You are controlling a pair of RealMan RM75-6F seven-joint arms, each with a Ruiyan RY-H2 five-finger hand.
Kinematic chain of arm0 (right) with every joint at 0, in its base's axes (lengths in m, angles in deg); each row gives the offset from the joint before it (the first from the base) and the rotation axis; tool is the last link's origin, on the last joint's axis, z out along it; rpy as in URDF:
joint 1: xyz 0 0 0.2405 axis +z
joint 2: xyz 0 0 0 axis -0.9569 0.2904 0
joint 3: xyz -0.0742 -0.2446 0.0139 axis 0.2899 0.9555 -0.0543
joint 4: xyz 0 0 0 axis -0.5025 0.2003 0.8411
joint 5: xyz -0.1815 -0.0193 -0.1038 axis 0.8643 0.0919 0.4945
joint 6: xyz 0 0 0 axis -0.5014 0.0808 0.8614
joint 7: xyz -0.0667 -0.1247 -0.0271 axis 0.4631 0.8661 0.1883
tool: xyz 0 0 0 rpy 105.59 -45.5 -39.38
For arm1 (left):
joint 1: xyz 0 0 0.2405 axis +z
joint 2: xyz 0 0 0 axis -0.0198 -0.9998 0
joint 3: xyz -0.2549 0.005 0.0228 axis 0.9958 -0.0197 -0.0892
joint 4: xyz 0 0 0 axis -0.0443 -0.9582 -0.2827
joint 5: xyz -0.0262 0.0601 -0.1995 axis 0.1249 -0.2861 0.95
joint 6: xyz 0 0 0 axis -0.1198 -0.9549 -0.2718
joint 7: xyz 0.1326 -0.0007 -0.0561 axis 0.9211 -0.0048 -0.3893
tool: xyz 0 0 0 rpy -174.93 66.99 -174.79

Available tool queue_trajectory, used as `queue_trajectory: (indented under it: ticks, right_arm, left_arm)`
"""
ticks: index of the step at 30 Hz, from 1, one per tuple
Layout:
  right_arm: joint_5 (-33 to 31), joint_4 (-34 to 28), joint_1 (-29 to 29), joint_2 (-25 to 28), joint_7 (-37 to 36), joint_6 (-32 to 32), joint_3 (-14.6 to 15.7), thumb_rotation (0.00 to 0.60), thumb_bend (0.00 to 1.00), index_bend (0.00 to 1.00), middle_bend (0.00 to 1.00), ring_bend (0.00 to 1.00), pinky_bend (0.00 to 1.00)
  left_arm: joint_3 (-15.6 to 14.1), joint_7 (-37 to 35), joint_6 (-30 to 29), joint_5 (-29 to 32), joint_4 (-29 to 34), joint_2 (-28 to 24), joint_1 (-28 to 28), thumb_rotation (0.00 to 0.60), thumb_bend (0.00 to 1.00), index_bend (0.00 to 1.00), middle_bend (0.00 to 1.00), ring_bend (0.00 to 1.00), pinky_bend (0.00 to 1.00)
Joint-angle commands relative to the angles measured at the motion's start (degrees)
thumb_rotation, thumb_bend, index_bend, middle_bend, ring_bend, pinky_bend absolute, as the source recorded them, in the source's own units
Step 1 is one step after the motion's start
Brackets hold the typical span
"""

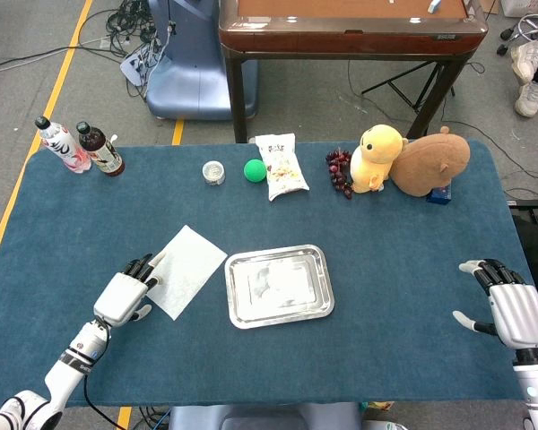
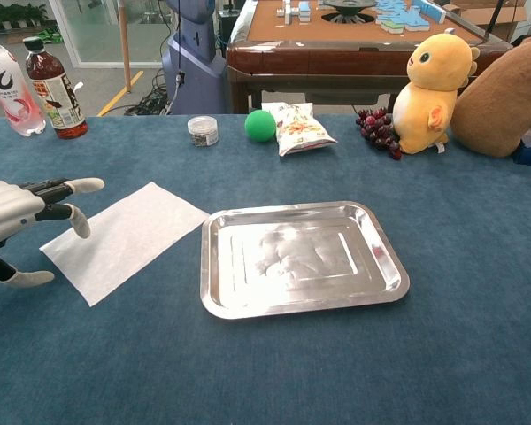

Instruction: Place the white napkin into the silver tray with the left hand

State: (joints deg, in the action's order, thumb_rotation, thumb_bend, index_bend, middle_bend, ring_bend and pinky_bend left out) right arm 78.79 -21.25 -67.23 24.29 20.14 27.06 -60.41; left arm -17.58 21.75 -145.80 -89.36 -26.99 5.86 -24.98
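White napkin (image 1: 185, 270) flat on the blue table (image 1: 394, 251) just at 9 o'clock of the silver tray (image 1: 279, 285), left hand (image 1: 125, 296) at its 8 o'clock edge, fingers spread, holding nothing; right hand (image 1: 511, 309) far at 3 o'clock, likewise spread and empty.

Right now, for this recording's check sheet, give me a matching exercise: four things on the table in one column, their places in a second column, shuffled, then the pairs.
Things:
1. white napkin
2. silver tray
3. green ball
4. left hand

Places:
A. beside the small jar at the far edge
B. at the napkin's left edge
C. flat on the cloth, left of the tray
D. middle of the table, empty

Pairs: 1-C, 2-D, 3-A, 4-B
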Motion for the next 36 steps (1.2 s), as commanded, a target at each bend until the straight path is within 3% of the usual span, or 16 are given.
queue_trajectory:
  ticks: [1, 36]
  right_arm:
    - [0.0, 0.0, 0.0, 0.0, 0.0, 0.0, 0.0, 0.6, 0.05, 0.28, 0.28, 0.18, 0.29]
    - [-0.1, -0.1, 0.0, 0.3, -0.6, 0.0, -0.1, 0.6, 0.05, 0.27, 0.28, 0.18, 0.3]
  left_arm:
    - [0.1, -0.1, -0.2, 0.0, -0.2, 0.4, -0.1, 0.6, 0.23, 0.35, 0.0, 0.0, 0.15]
    - [0.4, 3.6, 2.8, 3.3, -2.2, 1.4, -1.3, 0.6, 0.23, 0.35, 0.0, 0.0, 0.15]
